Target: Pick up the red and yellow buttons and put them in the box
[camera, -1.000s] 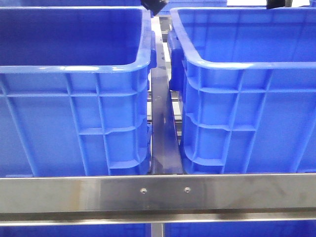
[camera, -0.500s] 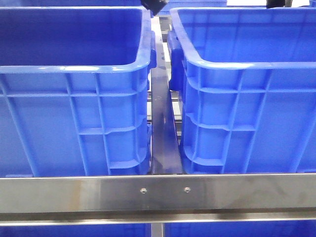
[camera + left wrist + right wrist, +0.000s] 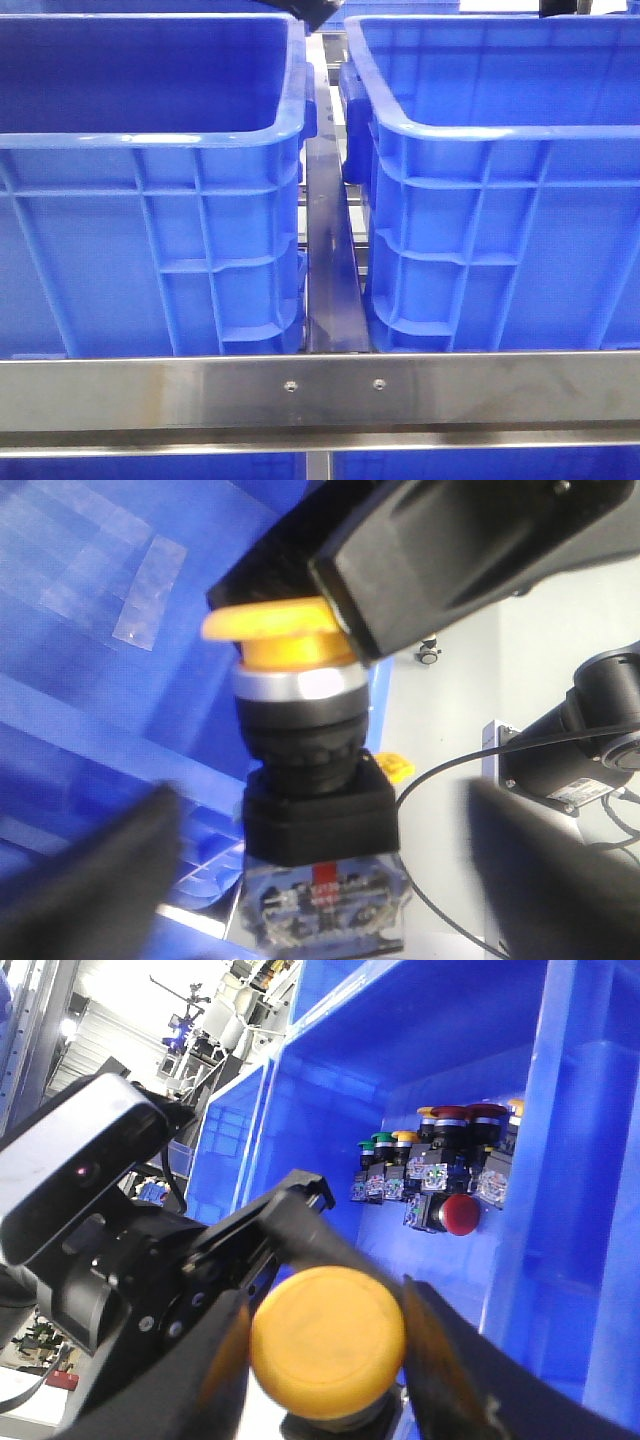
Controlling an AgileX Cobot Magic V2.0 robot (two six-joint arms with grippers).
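A yellow button (image 3: 328, 1345), a push-button switch with a yellow cap, black body (image 3: 315, 800) and clear contact block, is held in the air. My right gripper (image 3: 328, 1348) is shut on its cap (image 3: 275, 630). My left gripper (image 3: 325, 880) is open, its blurred fingers (image 3: 95, 875) wide on either side of the contact block without touching it. A red button (image 3: 460, 1214) lies among several other switches inside a blue crate (image 3: 400, 1060). The front view shows two lookalike blue crates, left (image 3: 150, 135) and right (image 3: 480, 130). I cannot tell which one holds the switches.
A steel rail (image 3: 320, 390) crosses in front of the crates and a dark bar (image 3: 328, 250) runs between them. A dark arm part (image 3: 312, 10) shows at the top edge. Green and yellow switches (image 3: 385, 1165) stand beside the red ones. Cables (image 3: 470, 770) lie outside the crate.
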